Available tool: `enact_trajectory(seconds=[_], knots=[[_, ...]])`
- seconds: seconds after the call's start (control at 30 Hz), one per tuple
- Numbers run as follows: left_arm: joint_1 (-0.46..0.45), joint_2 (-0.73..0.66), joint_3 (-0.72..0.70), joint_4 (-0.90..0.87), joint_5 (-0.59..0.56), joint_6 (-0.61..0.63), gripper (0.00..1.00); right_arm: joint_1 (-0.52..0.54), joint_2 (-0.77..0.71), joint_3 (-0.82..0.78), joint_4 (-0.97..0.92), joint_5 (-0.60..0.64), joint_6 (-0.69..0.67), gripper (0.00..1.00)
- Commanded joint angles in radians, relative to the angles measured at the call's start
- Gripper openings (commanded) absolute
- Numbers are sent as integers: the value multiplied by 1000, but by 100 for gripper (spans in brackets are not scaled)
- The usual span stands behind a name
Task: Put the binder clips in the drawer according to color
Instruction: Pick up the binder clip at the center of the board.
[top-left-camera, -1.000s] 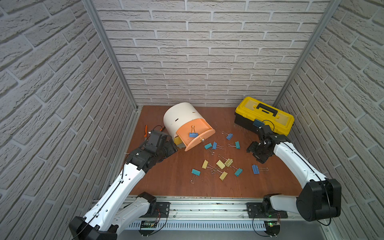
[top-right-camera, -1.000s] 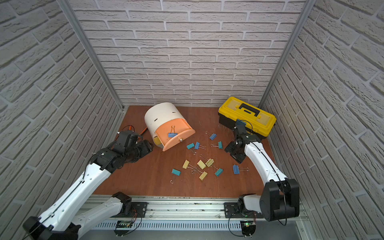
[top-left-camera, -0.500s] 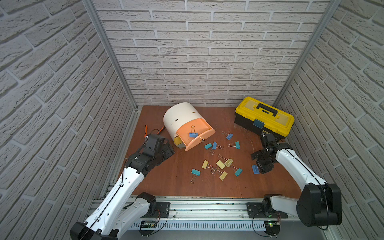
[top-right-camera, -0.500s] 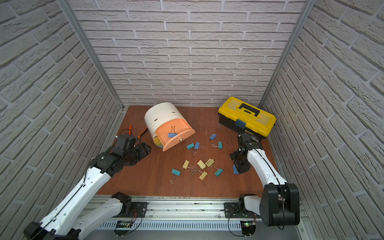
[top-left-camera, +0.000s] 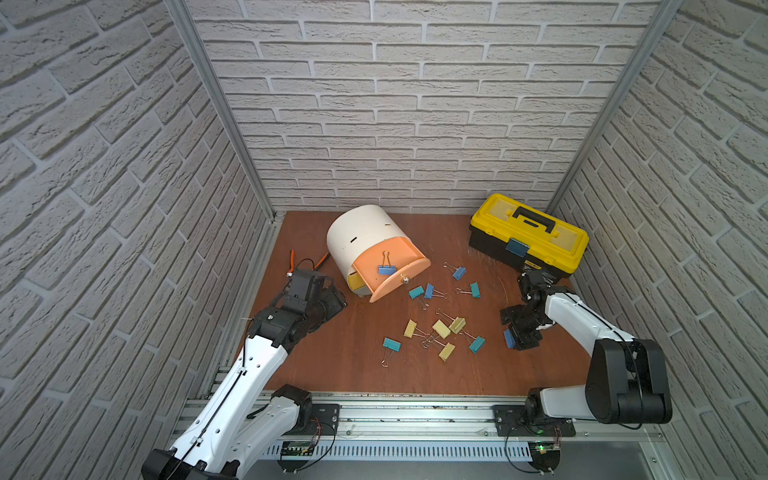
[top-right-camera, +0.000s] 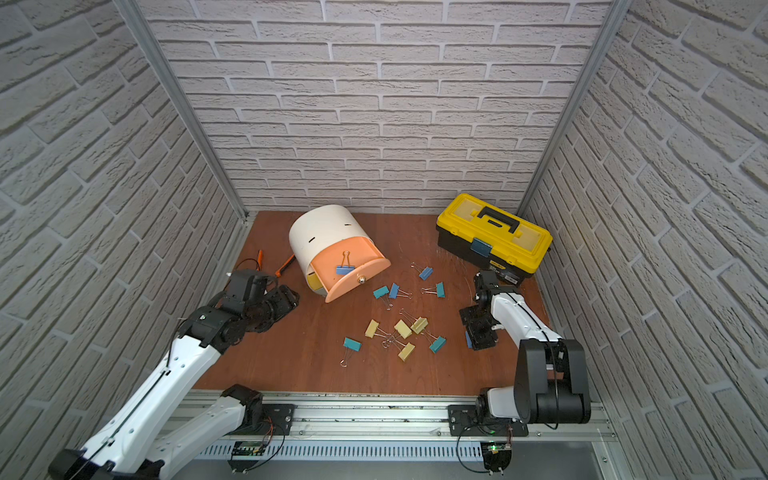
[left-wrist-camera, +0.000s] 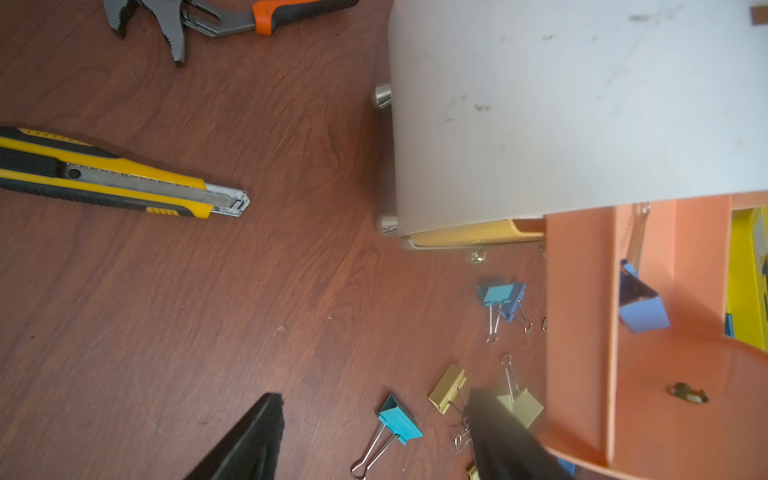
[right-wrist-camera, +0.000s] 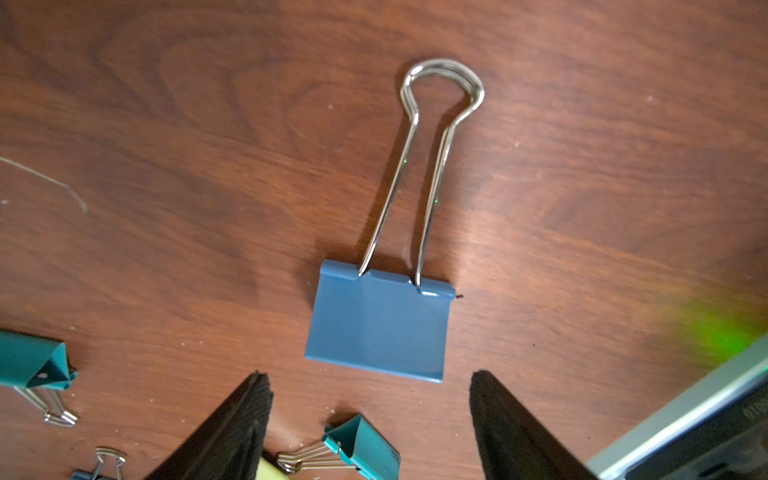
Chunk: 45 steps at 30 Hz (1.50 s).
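Observation:
The drawer cabinet (top-left-camera: 365, 237) is a white drum tipped on the table, shown in both top views. Its peach drawer (top-left-camera: 409, 266) is pulled out, with a blue binder clip (top-left-camera: 386, 269) lying in it. Several blue, teal and pale yellow binder clips (top-left-camera: 441, 328) are scattered mid-table. My right gripper (right-wrist-camera: 368, 376) is open, low over the table. A blue clip (right-wrist-camera: 378, 328) lies flat just beyond its fingertips, untouched. My left gripper (left-wrist-camera: 374, 395) is open and empty, left of the cabinet (left-wrist-camera: 561, 104).
A yellow-and-black toolbox (top-left-camera: 528, 237) stands at the back right, close behind my right arm. A yellow utility knife (left-wrist-camera: 116, 178) and orange-handled pliers (left-wrist-camera: 208, 16) lie left of the cabinet. Brick walls close in three sides. A teal clip (right-wrist-camera: 365, 449) lies left of the right fingers.
My right gripper has moved toward the table's front and down over the blue clip, with its jaws opening wider. The left arm has drawn back slightly from the cabinet.

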Motion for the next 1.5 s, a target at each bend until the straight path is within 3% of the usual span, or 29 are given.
enact_trajectory(seconds=[0.0,0.57,0.77,1.0,1.47], knots=[[11,10,4,26,6,10,75,-14,7,-22,13,-3,36,80],[42,49,47,24,23,44,75,-58,65,-50,82,-2,58,79],[46,39,48,14,21,44,75,-58,61,-63,113,-16,63,69],[46,27,50,8,15,41,75,-58,37,0,116,-55,-21,50],[46,74,139,2,19,70,75,-52,52,251,82,-180,-180,41]])
